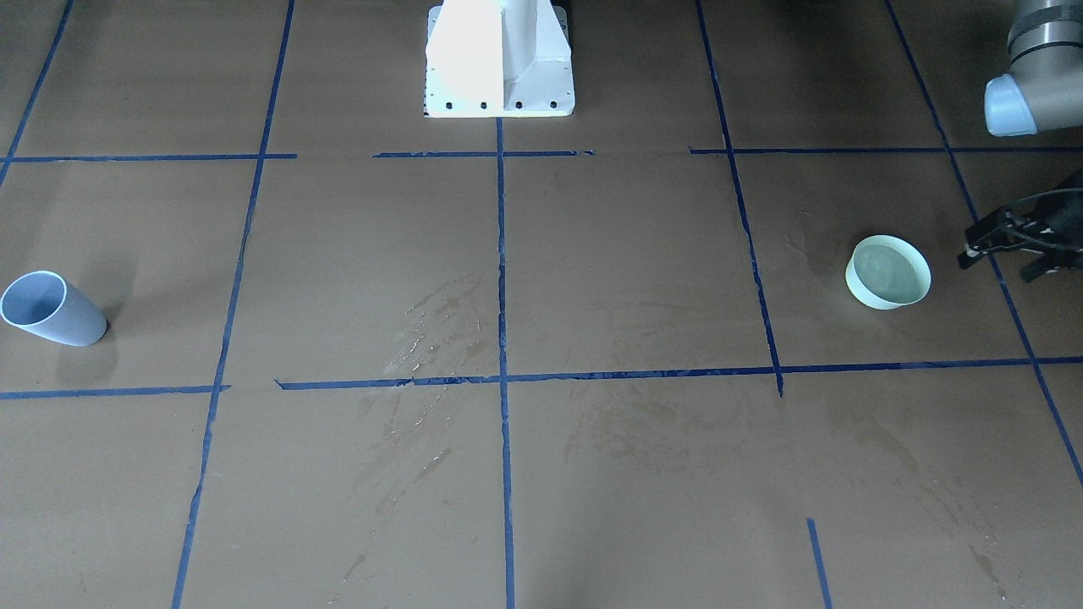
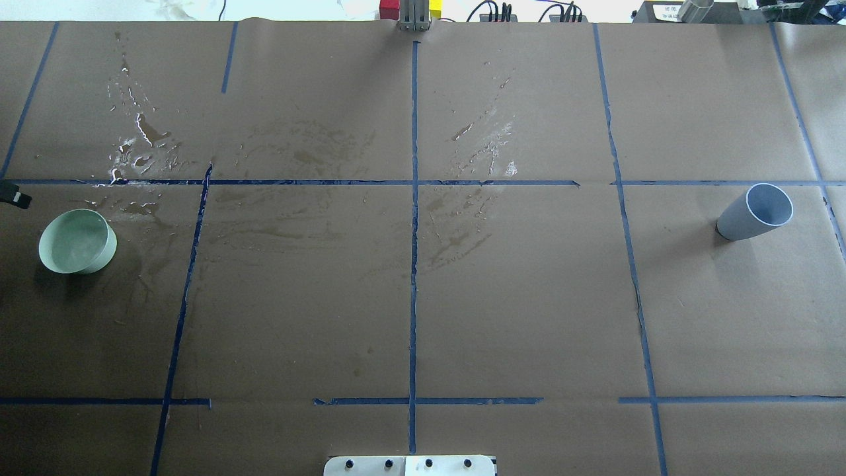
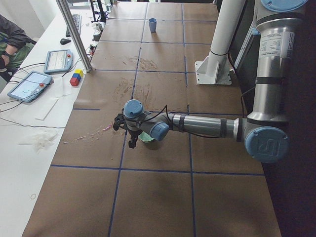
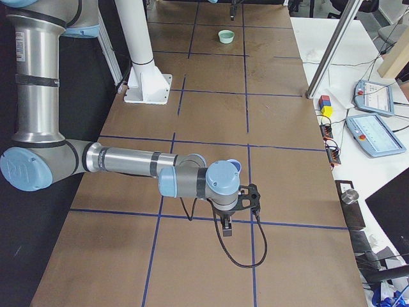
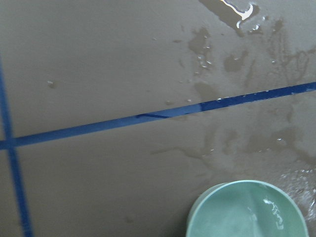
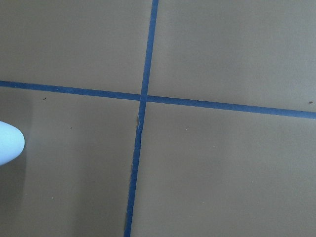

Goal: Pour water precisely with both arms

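Table [image 2: 529, 297]: brown paper, blue tape grid, wet streaks.
Left arm [image 3: 207, 126]: stretched low; left gripper [image 3: 128, 136] just beside bowl, fingers spread wide.
Right arm [image 4: 128, 160]: right gripper [image 4: 228, 225] near cup, spread cannot be told.
Bowl [image 1: 856, 286]: pale green, robot's left end.
Cup [image 1: 52, 309]: grey-blue, upright, right end.
Water [image 1: 887, 272]: inside bowl.

My table [image 2: 529, 317] is covered in matt brown paper, faintly creased. It is marked out with smooth blue tape lines [image 2: 414, 264] that shine slightly. Glossy wet streaks [image 2: 142, 142] and duller, darker damp patches mottle the paper. The pale green bowl [image 1: 876, 303] looks like smooth plastic with a soft sheen. The water [image 5: 247, 212] in it is clear, with small white glints. The grey-blue cup [image 2: 740, 225] is smooth, matt plastic. The left arm [image 3: 202, 126] and right arm [image 4: 128, 163] are brushed silver metal tubes with satin light-blue joint caps [image 3: 266, 144]. The white pedestal [image 1: 499, 59] looks like glossy painted metal.
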You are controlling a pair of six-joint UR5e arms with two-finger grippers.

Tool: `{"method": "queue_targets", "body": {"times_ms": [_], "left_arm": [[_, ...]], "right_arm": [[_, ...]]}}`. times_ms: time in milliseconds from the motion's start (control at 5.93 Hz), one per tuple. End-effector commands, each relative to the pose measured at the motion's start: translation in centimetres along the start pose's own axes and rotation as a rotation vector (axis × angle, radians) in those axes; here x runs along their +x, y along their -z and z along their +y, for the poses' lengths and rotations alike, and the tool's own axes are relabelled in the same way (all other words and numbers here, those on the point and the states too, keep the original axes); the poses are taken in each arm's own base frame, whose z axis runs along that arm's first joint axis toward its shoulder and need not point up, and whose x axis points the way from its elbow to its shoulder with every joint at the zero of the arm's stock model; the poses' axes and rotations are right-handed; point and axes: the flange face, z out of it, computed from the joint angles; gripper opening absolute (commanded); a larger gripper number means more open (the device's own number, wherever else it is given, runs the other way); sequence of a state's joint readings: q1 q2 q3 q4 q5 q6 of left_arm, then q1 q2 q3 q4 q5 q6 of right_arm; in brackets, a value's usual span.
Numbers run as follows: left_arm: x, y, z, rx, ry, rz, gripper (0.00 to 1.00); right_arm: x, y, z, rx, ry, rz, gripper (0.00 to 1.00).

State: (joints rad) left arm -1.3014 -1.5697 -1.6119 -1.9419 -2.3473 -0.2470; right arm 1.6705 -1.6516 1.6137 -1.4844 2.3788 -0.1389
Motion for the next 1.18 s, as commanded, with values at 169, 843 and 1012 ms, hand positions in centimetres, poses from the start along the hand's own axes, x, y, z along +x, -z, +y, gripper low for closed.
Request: {"method": "queue_targets", "body": {"times_ms": [169,843,1012], "left_arm": [[-9.4,8.5,2.5,-0.033,-0.011,-0.09,1.0],[-12.8,7.3,8.7,-0.129,0.121,-0.099,1.0],[-12.3,7.7,8.8,-0.129,0.124,-0.099,1.0]], "right_arm": [[-0.2,0.4,-0.8,0.005,0.002,0.008,1.0],[-1.4,-1.0,-1.5,-0.068,-0.026,-0.003,1.0],[-2.5,-2.2,-1.7,-0.093,-0.002,-0.005,1.0]]}}
